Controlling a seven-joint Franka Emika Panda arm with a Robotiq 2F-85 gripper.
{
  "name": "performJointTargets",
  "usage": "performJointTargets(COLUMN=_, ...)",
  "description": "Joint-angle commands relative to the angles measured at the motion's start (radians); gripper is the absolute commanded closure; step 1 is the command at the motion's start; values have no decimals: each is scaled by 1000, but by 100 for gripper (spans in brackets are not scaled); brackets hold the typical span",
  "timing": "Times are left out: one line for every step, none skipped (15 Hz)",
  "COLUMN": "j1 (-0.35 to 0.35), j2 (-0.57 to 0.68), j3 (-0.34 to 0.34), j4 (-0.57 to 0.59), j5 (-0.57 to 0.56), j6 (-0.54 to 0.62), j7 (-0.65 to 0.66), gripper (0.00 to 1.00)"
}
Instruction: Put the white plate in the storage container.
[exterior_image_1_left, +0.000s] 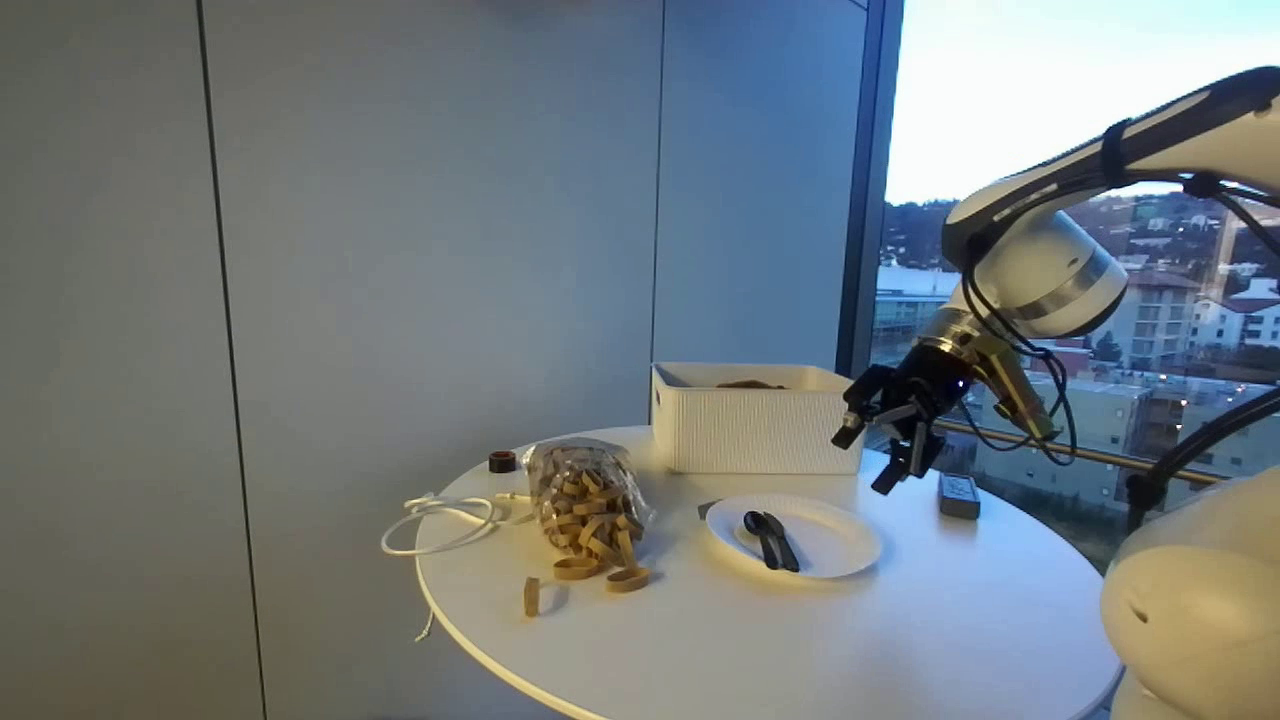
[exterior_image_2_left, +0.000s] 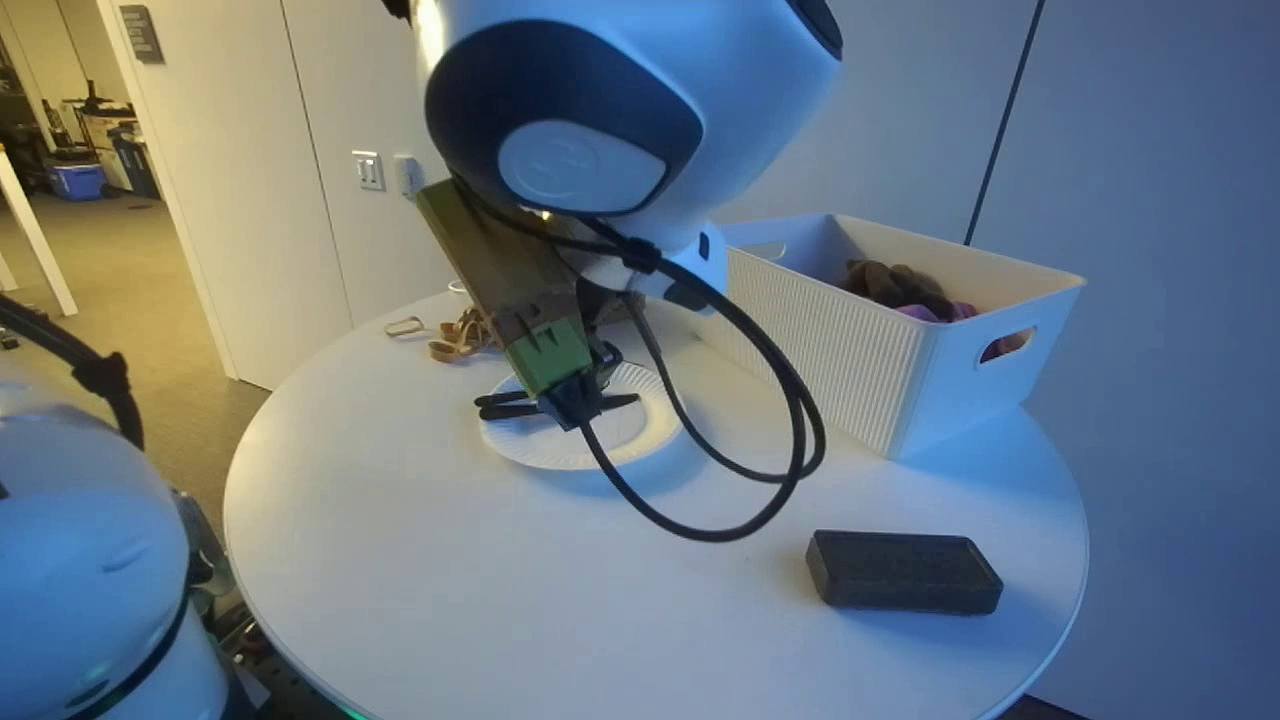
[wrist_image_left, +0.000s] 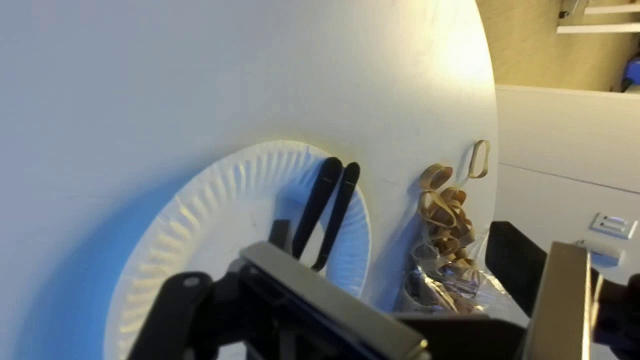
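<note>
Gripper (exterior_image_1_left: 866, 460): fingers (wrist_image_left: 515, 265) spread apart, nothing held between them, tilted above the table (exterior_image_1_left: 900, 640) and clear of contact with the plate (exterior_image_1_left: 835, 540). Plate: flat on the table, outside the box (exterior_image_1_left: 760, 430), not yet grasped. The likeliest fault at this stage is a poor pinch: the rim is thin and low, so fingers lowered at this slant may close above it, shove the plate sideways or press into the tabletop.

Utensils: a black spoon (exterior_image_1_left: 766, 550) and a second black utensil (exterior_image_1_left: 783, 545) lie side by side on the plate, handles toward the rim. Lifting by one edge would probably tip the plate, or bend it, and let them slide off.

Surroundings: the bag (exterior_image_1_left: 590, 480) of tan loops (exterior_image_1_left: 628, 580) lies near the plate; a plate pushed that way could run into it. The box stands near the plate; its upright walls may catch the rim if the carry is too low, and the brown contents (exterior_image_2_left: 895, 285) may leave the plate resting aslant.

Arm (exterior_image_1_left: 1200, 130): enters from the right in an exterior view, sloping down to a bent wrist (exterior_image_1_left: 1050, 275), which aims the gripper obliquely down toward the plate. A cable (exterior_image_2_left: 715, 535) loops below the wrist and could snag on the box wall during transfer.
</note>
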Motion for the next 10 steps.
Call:
performJointTargets(j1=-63, j2=85, j3=13, j4=-2, j5=12, j6=60, j7=-7, gripper=0)
performJointTargets(j1=-74, j2=108, j3=13, j4=-6, j5=18, j6=84, j7=-5, gripper=0)
performJointTargets(j1=-83, j2=129, j3=13, j4=-9, j5=23, j6=113, j7=-6, gripper=0)
performJointTargets(j1=-85, j2=155, j3=10, j4=-7, j5=28, j6=133, j7=-10, gripper=0)
performJointTargets(j1=-79, j2=179, j3=2, j4=-4, j5=40, j6=144, j7=-26, gripper=0)
performJointTargets(j1=-67, j2=201, j3=-10, j4=-2, j5=60, j6=151, j7=-50, gripper=0)
performJointTargets(j1=-71, j2=220, j3=-3, j4=-7, j5=74, j6=186, j7=-44, gripper=0)
performJointTargets(j1=-75, j2=241, j3=0, j4=-7, j5=86, j6=211, j7=-46, gripper=0)
performJointTargets(j1=-85, j2=255, j3=8, j4=-10, j5=90, j6=245, j7=-38, gripper=0)
performJointTargets(j1=-87, j2=272, j3=5, j4=-7, j5=96, j6=267, j7=-41, gripper=0)
